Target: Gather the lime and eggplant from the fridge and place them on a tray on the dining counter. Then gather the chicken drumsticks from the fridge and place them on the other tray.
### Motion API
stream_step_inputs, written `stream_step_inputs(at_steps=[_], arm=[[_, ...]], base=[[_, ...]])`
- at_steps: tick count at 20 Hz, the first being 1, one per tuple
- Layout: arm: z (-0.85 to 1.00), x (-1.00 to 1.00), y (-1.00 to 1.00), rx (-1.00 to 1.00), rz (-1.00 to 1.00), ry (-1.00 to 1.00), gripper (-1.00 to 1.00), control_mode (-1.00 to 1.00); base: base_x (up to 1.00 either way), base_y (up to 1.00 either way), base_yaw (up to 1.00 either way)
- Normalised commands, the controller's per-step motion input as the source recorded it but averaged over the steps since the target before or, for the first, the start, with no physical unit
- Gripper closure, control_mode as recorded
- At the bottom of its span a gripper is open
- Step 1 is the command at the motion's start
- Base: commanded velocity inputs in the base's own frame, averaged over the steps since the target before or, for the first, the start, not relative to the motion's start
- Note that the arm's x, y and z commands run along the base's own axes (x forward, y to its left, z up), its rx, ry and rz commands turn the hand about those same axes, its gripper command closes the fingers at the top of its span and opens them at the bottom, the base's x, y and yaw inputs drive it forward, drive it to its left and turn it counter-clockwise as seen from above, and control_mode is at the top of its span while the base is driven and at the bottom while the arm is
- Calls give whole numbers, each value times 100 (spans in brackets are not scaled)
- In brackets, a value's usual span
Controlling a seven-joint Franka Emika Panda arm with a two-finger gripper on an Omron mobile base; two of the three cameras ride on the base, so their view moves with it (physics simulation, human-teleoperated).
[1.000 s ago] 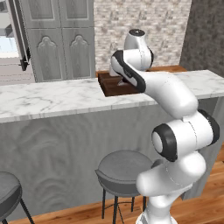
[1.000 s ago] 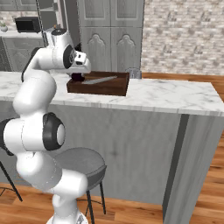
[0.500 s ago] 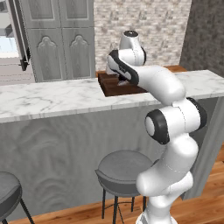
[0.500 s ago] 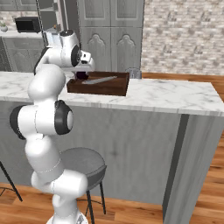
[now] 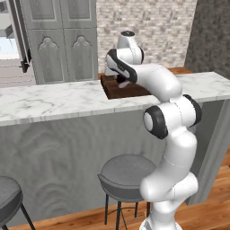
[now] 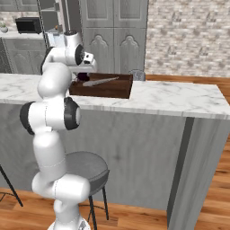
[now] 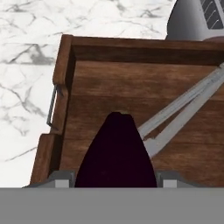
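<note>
A dark purple eggplant (image 7: 116,153) sits between my fingers, with my gripper (image 7: 114,177) shut on it. It hangs just above the near left end of a brown wooden tray (image 7: 109,87) on the white marble dining counter (image 7: 26,87). From the left base camera my gripper (image 5: 122,82) is over the tray (image 5: 126,92); from the right base camera the eggplant (image 6: 83,77) hangs at the tray's (image 6: 108,88) left end. The lime and the chicken drumsticks are out of view.
Grey metal tongs (image 7: 183,109) lie slantwise in the tray, right of the eggplant. A grey vessel (image 6: 137,75) stands behind the tray's far corner. Stools (image 5: 123,175) stand under the counter. The open fridge door (image 5: 20,38) is far left.
The arm's elbow has swung up and in, so the arm stands more upright. The gripper has stayed over the tray's left end, still holding the eggplant.
</note>
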Motion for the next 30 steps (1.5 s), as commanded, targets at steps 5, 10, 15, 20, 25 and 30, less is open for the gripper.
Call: stream_step_inputs(at_steps=[5, 10, 15, 20, 25, 30], arm=[[-5, 20, 0, 0, 0, 7, 100, -100], [0, 1, 0, 0, 0, 3, -100, -100], [0, 0, 0, 0, 0, 3, -100, -100], [0, 0, 0, 0, 0, 0, -100, -100], [11, -13, -15, 0, 0, -1, -100, -100], [26, -65, -42, 0, 0, -8, -100, -100]], base=[[0, 0, 0], [0, 0, 0], [0, 0, 0], [0, 0, 0], [0, 0, 0], [0, 0, 0]])
